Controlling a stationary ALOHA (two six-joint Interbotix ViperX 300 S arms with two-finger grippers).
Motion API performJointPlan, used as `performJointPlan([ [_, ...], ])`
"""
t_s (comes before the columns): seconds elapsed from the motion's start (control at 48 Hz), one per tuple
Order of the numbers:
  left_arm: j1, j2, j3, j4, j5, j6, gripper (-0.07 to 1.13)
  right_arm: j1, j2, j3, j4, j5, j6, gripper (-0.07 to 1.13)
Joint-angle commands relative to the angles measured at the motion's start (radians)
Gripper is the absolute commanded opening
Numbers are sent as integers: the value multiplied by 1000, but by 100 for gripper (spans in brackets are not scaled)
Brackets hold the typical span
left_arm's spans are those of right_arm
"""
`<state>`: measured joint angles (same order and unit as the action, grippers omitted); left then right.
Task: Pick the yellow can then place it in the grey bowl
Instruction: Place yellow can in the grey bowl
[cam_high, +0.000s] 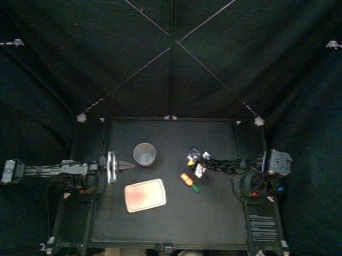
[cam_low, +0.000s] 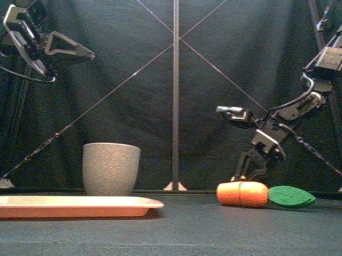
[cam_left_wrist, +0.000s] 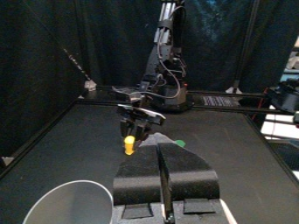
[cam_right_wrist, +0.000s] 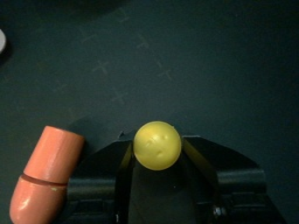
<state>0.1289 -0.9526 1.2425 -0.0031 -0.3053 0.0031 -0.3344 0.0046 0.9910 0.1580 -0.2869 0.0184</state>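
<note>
Right wrist view has the can (cam_right_wrist: 156, 144) sitting right between the right jaws, seen end-on. They look closed on it, so I'd call it grabbed. In the left wrist view it hangs under the right arm (cam_low: 287, 115), a bit left of the middle of the desk (cam_high: 214, 222). I can't tell for sure whether it's clear of the surface.

An orange toy (cam_right_wrist: 47, 171) lies just beside the jaws, with a green leafy top on it. The grey cup (cam_high: 144, 152) stands off to the left, with the pink tray (cam_high: 144, 194) in front of it. The left arm (cam_high: 54, 170) rests at the left side near the cup, its jaws down to a narrow slit with nothing in them.

What I'd worry about:
- **Slip:** the can is round and looks pinched near one end, so a quick swing toward the cup could twist it loose.
- **Snag:** the orange toy is close enough to get nudged or dragged if the lift isn't straight up.
- **Rim clip:** the cup is tall with a wide mouth, so coming in low could knock it over, and letting go off-centre could bounce the can off the rim onto the tray.
</note>
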Motion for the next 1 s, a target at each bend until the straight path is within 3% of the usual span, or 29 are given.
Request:
performJointPlan([
  [0.021, 6, 5, -14, 0, -8, 2, 1, 0, -17, -28, -2, -3, 2, 68],
  [0.229, 6, 5, -14, 0, -8, 0, 1, 31, -69, -118, -8, -3, -3, 68],
  [0.458, 8, 5, -20, 0, -12, 2, 1, 71, -71, -364, -75, -3, 0, 68],
  [0.729, 9, 3, -17, 0, -29, 2, 1, 72, 117, -640, -114, -5, 3, 68],
  [1.0, 9, 3, -14, 5, -28, 3, 1, 72, 290, -802, -109, 28, 3, 68],
])
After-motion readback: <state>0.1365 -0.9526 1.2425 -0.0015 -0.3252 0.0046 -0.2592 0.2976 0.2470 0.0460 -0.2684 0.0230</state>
